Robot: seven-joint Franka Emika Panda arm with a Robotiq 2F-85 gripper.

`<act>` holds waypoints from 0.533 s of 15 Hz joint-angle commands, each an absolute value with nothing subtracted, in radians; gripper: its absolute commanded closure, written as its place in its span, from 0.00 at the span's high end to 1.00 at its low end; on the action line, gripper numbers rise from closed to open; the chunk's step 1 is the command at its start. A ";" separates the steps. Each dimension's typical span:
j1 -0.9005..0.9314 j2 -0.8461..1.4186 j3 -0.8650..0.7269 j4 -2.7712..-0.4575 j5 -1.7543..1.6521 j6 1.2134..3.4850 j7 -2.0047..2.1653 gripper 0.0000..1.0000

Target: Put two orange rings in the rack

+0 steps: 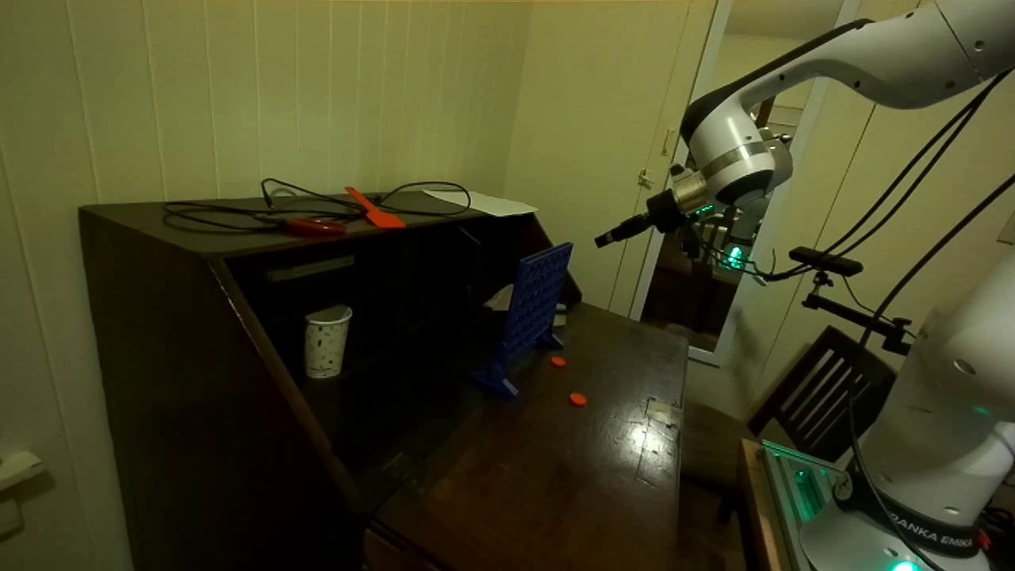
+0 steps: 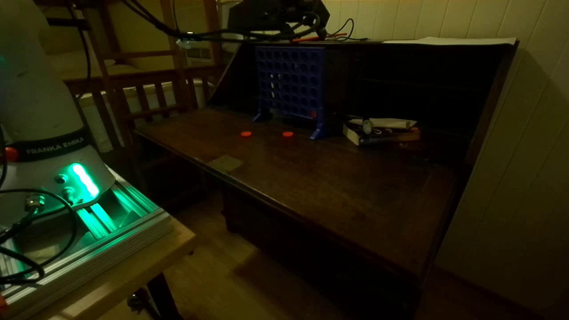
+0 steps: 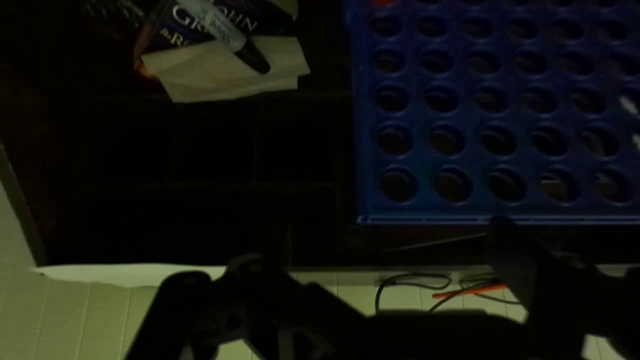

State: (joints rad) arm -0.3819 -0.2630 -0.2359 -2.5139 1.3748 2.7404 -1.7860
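Observation:
Two orange rings lie flat on the dark desk in front of the rack in both exterior views: a nearer ring (image 1: 578, 399) and another ring (image 1: 558, 362). One orange ring (image 2: 313, 114) sits low in the rack, partly cut off at the top of the wrist view. The blue rack (image 1: 536, 297), a grid of round holes on feet, stands upright. My gripper (image 1: 600, 240) hangs in the air near the height of the rack's top edge, apart from it. In the wrist view the gripper (image 3: 390, 232) is open with nothing between its widely spaced fingers.
A book (image 2: 382, 135) with papers and a marker (image 3: 225, 32) lies beside the rack. A patterned cup (image 1: 327, 342) stands inside the desk hutch. On the hutch top are black cables (image 1: 214, 208), an orange-red spatula (image 1: 374, 210) and white paper (image 1: 484, 203).

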 commanded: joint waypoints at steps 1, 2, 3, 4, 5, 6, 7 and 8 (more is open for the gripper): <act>-0.471 -0.286 -0.189 -2.561 1.098 2.662 -1.585 1.00; -0.502 -0.288 -0.177 -2.564 1.018 2.631 -1.529 1.00; -0.527 -0.297 -0.172 -2.564 0.939 2.605 -1.475 1.00; -0.550 -0.307 -0.171 -2.559 0.858 2.572 -1.422 1.00; -0.571 -0.319 -0.173 -2.556 0.779 2.541 -1.373 1.00; -0.587 -0.329 -0.173 -2.553 0.714 2.515 -1.335 1.00; -0.520 -0.343 -0.253 -2.554 0.625 2.496 -1.293 1.00; -0.513 -0.360 -0.270 -2.557 0.549 2.474 -1.255 1.00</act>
State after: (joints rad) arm -0.5491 -0.2905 -0.2017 -2.5396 0.7433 2.5430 -1.3712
